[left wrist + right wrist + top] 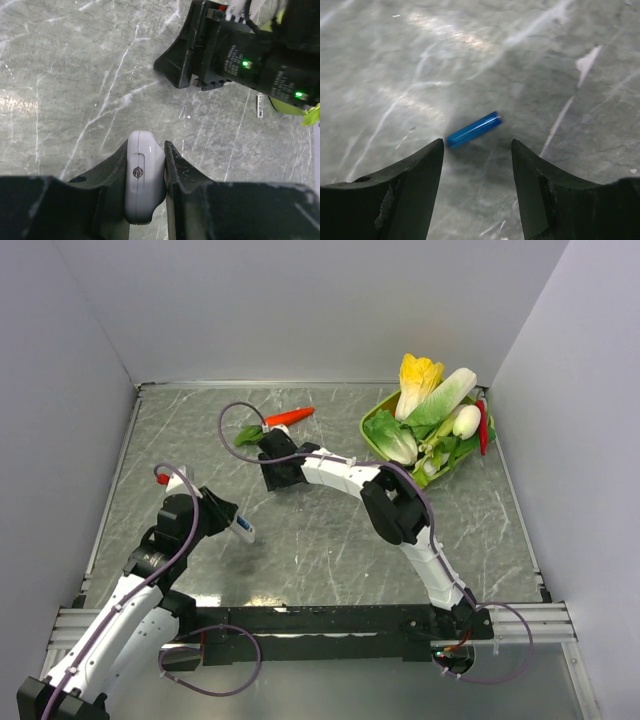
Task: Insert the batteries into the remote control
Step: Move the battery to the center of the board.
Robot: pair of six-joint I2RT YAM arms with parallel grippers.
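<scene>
Grey marbled table point(330, 550) with a blue battery point(473, 129), an orange carrot point(288, 417) and a green vegetable tray point(368, 431)

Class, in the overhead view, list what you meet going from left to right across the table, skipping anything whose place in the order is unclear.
left gripper holding the remote control → right gripper → green tray of vegetables

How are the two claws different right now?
The left claw is shut on the white remote control; the right claw is open and holds nothing. The right claw hangs by a blue battery lying on the table; another battery shows in the remote in the left claw. Both have two black fingers.
</scene>
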